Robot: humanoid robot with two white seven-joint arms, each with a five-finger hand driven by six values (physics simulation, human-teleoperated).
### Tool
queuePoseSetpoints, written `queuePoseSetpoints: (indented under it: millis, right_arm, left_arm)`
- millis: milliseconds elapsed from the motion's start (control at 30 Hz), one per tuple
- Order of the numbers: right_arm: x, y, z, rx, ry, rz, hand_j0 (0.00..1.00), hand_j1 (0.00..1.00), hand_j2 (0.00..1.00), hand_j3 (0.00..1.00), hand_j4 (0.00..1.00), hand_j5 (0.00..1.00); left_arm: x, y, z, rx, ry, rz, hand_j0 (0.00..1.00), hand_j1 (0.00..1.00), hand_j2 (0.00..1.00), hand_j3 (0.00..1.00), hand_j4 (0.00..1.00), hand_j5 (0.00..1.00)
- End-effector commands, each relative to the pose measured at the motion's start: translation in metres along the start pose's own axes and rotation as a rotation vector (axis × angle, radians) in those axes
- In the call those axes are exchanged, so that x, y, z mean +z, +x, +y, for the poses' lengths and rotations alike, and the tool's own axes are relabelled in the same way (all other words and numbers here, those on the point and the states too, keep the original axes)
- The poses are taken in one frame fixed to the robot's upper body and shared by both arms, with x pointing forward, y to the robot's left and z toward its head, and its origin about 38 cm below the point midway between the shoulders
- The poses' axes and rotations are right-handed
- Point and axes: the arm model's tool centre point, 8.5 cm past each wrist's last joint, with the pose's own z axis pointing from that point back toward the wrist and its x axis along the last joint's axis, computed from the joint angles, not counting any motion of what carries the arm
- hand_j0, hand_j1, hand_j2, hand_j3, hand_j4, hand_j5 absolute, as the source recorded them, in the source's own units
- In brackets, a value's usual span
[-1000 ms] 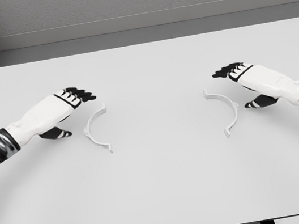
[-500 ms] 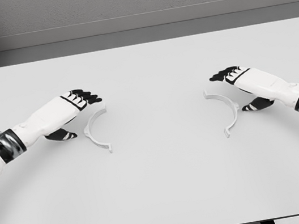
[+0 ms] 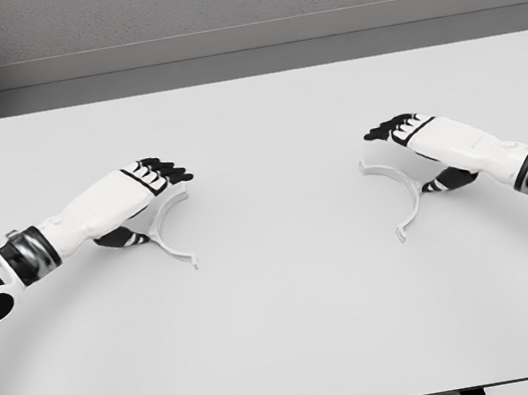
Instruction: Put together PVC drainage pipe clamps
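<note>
Two white half-ring clamp pieces lie flat on your white table [image 3: 287, 335], well apart from each other. You see one on the left and one on the right.

Look at the left clamp half [image 3: 171, 235] first. It is a thin curved strip with small tabs at its ends. Its open side faces right, toward the middle of the table. Your left hand [image 3: 145, 182] is right over the far part of this piece. The arm comes in from the left edge, white with a dark band at the wrist. The black fingertips [image 3: 170, 169] reach out to the right, a little spread and a little bent. The thumb [image 3: 121, 240] sits lower, on the near side, just beside the curve of the piece. The fingers are not closed around the piece. You cannot tell if any finger touches it.

Now look at the right clamp half [image 3: 403, 196]. Its open side faces left, so the two pieces face each other. Your right hand [image 3: 416, 136] is over the far end of this piece. That arm comes in from the right edge. Its black fingertips [image 3: 386, 128] point left, loose and a little bent. Its thumb [image 3: 446, 182] hangs on the near side, just beside the curve. This hand grips nothing either.

Behind the table you see a grey wall [image 3: 231, 0].
</note>
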Motion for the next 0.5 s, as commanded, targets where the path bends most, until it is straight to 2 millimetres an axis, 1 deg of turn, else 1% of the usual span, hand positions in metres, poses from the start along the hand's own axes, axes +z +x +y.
queuePoseSetpoints:
  millis: [0, 300, 367, 467]
  right_arm:
    - [-0.001, 0.001, 0.001, -0.007, 0.001, -0.002, 1.00, 1.00, 1.00, 1.00, 1.00, 1.00]
    - [-0.008, 0.005, 0.003, -0.012, 0.001, -0.018, 1.00, 1.00, 1.00, 1.00, 1.00, 1.00]
    - [-0.013, 0.008, 0.001, -0.012, -0.003, -0.028, 1.00, 1.00, 1.00, 1.00, 1.00, 1.00]
    - [-0.015, 0.009, 0.002, -0.013, -0.004, -0.032, 1.00, 1.00, 1.00, 1.00, 1.00, 1.00]
  left_arm:
    - [-0.001, 0.001, 0.000, 0.006, 0.004, -0.002, 1.00, 1.00, 1.00, 1.00, 1.00, 1.00]
    - [-0.010, 0.008, -0.003, 0.017, 0.004, -0.020, 1.00, 1.00, 1.00, 1.00, 1.00, 1.00]
    - [-0.011, 0.008, -0.003, 0.017, 0.003, -0.021, 1.00, 1.00, 1.00, 1.00, 1.00, 1.00]
    - [-0.011, 0.008, -0.001, 0.014, 0.005, -0.021, 1.00, 1.00, 1.00, 1.00, 1.00, 1.00]
